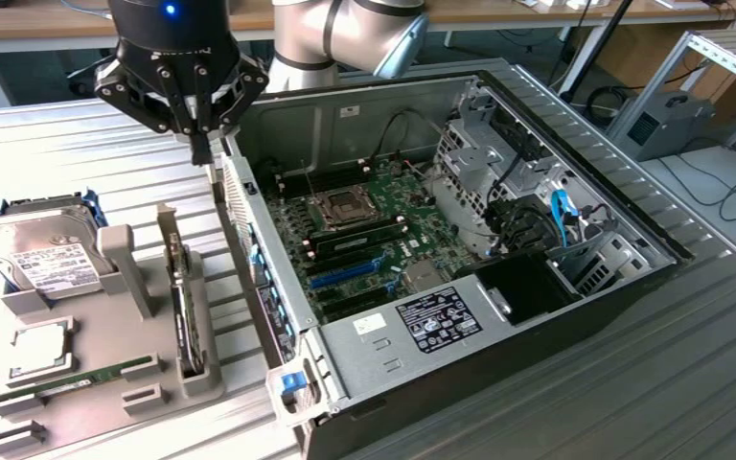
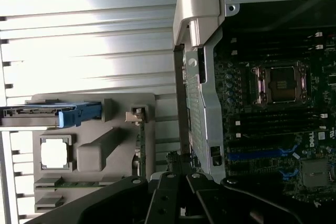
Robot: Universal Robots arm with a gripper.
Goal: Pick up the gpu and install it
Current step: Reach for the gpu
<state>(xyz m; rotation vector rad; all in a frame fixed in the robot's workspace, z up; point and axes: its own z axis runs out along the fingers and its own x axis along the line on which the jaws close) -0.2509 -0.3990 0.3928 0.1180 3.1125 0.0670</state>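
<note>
Black gripper (image 1: 199,153), matte finish. Bulky round housing (image 1: 170,34) on the wrist side of the hand, small blue light (image 1: 170,10) lit on its face. Below the housing, open linkage: flat black bars (image 1: 131,96) either side of the fingers, small bright round pins (image 2: 195,176) at each pivot. Tapering down to slim dark fingers (image 1: 198,139). Behind the hand, silver-grey arm (image 1: 323,29): smooth rounded tube, fat joint, pale blue cap (image 1: 401,53) on the joint end. No labels readable.
</note>
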